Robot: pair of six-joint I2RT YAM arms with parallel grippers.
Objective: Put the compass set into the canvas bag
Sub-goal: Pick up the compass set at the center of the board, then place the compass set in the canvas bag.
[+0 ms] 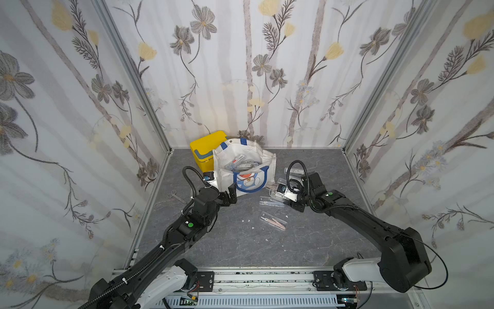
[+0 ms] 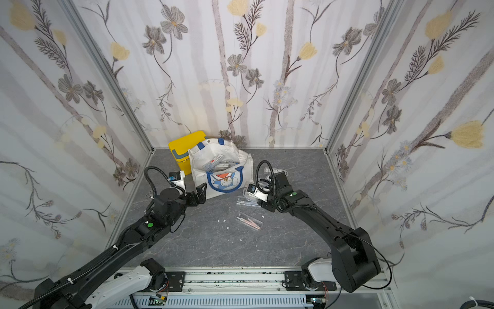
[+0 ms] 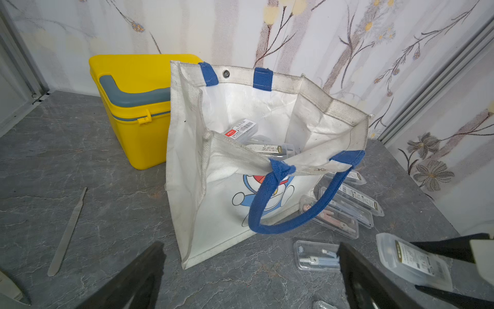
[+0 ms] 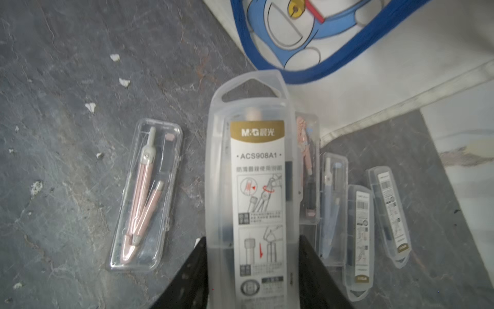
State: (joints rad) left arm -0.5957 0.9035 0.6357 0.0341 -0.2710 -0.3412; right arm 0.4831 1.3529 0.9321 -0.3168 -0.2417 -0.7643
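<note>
On the right wrist feed, my clamped compass set [image 4: 256,187] runs off the frame edge and its fine print blurs. The canvas bag [image 3: 219,214] hides most of the cases inside [image 3: 242,131]; the yellow box [image 3: 133,120] sits partly behind it.

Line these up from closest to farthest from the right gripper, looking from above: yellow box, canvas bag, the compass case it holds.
From the right gripper:
1. compass case, clamped in its jaws.
2. canvas bag, beside it, mid-table.
3. yellow box, behind the bag, by the back wall.
</note>
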